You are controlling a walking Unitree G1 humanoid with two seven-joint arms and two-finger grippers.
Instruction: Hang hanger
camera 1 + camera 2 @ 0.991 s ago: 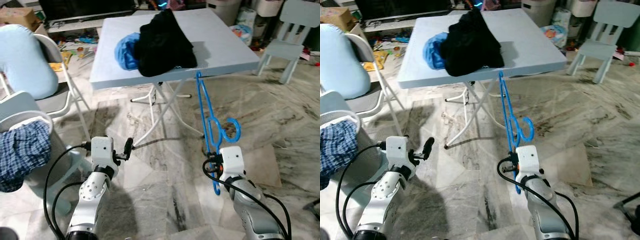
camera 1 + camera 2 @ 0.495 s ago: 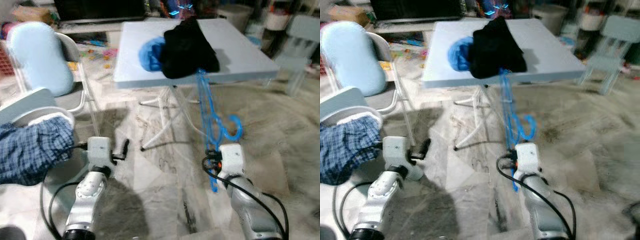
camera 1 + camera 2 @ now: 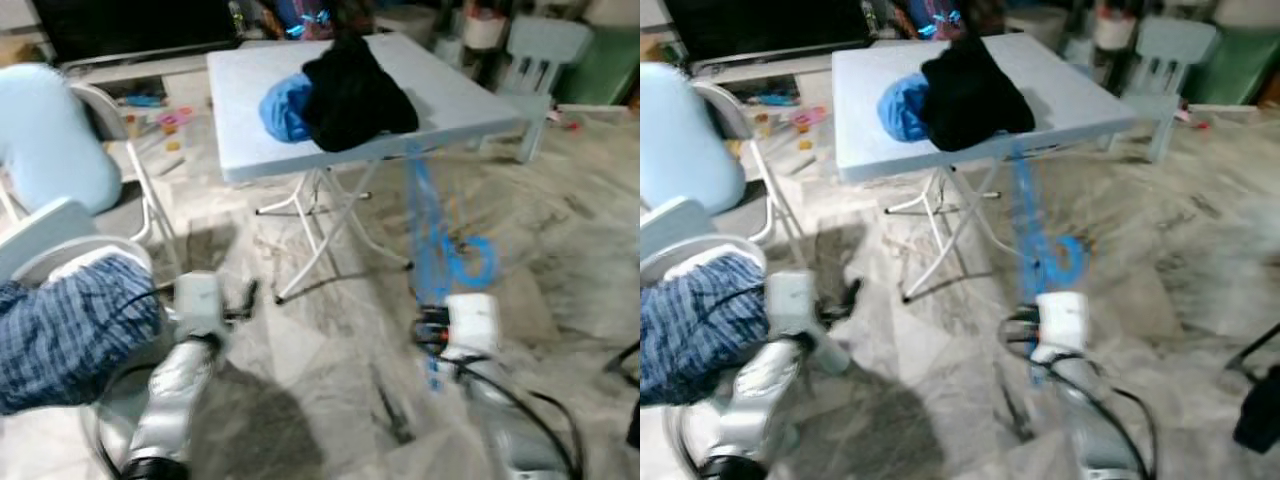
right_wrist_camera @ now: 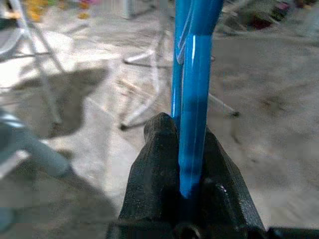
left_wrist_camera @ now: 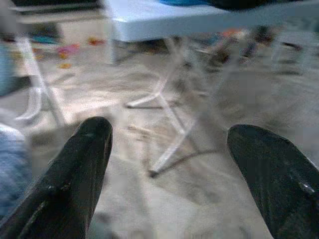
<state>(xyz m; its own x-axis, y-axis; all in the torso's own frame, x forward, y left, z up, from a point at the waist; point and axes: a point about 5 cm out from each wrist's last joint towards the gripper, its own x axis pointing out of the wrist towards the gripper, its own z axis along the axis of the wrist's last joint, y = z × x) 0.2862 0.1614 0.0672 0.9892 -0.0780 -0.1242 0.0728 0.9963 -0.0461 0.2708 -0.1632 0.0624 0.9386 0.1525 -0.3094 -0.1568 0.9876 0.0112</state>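
Observation:
A blue plastic hanger (image 3: 438, 240) stands upright in front of the light blue folding table (image 3: 240, 150), blurred by motion. My right gripper (image 3: 433, 335) is shut on its lower bar; in the right wrist view the bar (image 4: 193, 89) runs up from between the two black fingers (image 4: 157, 149). My left gripper (image 3: 246, 299) hovers low over the marble floor, left of the table's legs. In the left wrist view its fingers (image 5: 82, 164) are spread wide, with nothing between them.
On the table lie a black garment (image 3: 355, 88) and a blue cloth (image 3: 285, 108). At my left, a chair carries a plaid shirt (image 3: 60, 335), with a pale blue cushion (image 3: 45, 140) behind it. A small pale chair (image 3: 535, 50) stands at the back right.
The whole picture has shifted and blurred, so the camera has moved. The hanger stays in my right gripper, and my left gripper stays open.

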